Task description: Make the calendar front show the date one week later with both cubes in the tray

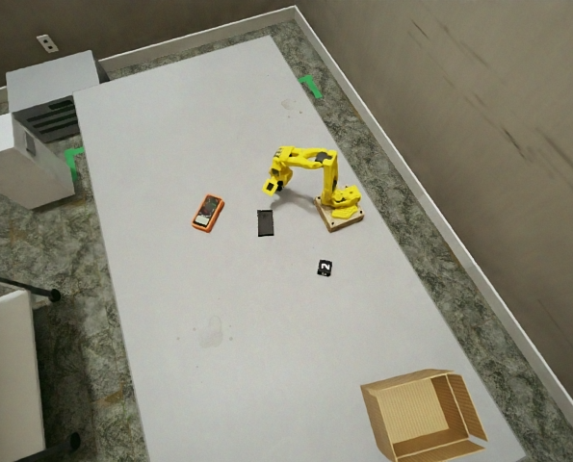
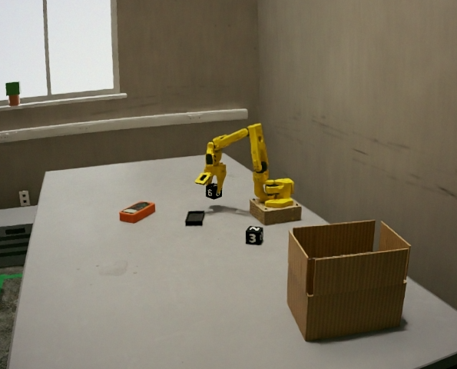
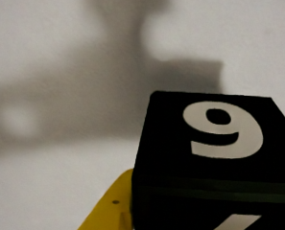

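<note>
My gripper (image 2: pixel 213 187) is shut on a black number cube (image 2: pixel 213 191) (image 3: pixel 204 139) and holds it in the air, behind the tray in the exterior view. In the wrist view one face of this cube reads as a 9, and part of another white mark shows on the face below. The other black cube (image 1: pixel 325 268) (image 2: pixel 254 235) rests on the table, with a 2 on top and a 3 on a side in the exterior view. The small black tray (image 1: pixel 265 222) (image 2: pixel 195 218) lies on the table and is empty. The month's name is not visible.
An orange multimeter (image 1: pixel 208 213) (image 2: pixel 137 211) lies on the far side of the tray from the arm's wooden base (image 1: pixel 332 220) (image 2: pixel 275 211). An open cardboard box (image 1: pixel 415 412) (image 2: pixel 347 294) stands farther off, beyond the loose cube.
</note>
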You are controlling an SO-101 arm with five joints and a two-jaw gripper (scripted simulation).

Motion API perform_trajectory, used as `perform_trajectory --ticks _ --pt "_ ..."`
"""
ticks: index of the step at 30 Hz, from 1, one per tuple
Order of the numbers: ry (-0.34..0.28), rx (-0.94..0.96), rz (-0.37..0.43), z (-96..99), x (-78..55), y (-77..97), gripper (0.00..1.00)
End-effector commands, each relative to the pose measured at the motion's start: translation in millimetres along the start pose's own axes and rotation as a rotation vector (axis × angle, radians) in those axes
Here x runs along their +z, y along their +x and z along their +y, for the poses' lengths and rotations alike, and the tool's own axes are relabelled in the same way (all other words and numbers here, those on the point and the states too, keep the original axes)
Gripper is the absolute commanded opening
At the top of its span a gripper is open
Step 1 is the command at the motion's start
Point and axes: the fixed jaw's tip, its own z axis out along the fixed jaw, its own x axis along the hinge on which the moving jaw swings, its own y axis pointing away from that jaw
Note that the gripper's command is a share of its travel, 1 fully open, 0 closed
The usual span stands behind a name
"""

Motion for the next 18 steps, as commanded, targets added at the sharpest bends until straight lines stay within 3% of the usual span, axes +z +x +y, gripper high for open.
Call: perform_trajectory --ticks 1,18 --pt "0.012 0.002 -0.004 -0.3 -1.6 1.7 0.0" --pt "0.012 0.002 -0.004 -0.4 4.4 1.7 0.0"
